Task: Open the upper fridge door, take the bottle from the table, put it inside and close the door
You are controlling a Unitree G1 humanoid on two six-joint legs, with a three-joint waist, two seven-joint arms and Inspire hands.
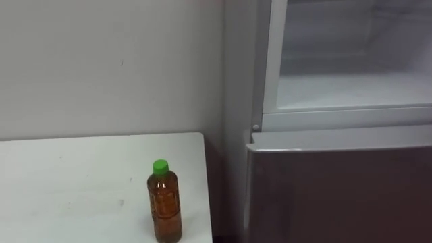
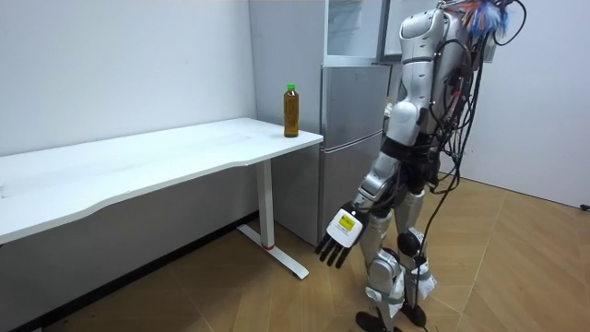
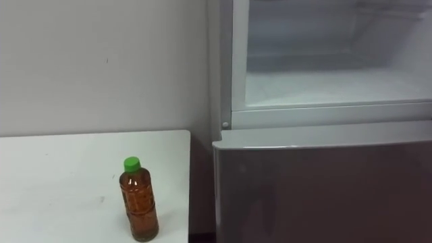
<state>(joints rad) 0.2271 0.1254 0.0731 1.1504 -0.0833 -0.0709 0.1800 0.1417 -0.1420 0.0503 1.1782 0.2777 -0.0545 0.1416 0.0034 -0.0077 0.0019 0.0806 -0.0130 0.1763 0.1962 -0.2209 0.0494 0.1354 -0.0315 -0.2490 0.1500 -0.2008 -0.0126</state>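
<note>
bottle upright at table edge beside open upper fridge; left hand hangs, fingers loosely spread.

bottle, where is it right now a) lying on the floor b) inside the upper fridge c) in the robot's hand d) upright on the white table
D: the bottle stands upright on the white table, beside the fridge.

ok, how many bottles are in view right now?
1. The bottle stands upright on the white table, near the corner beside the fridge. The open upper compartment shows none, though part of it is out of frame.
</note>
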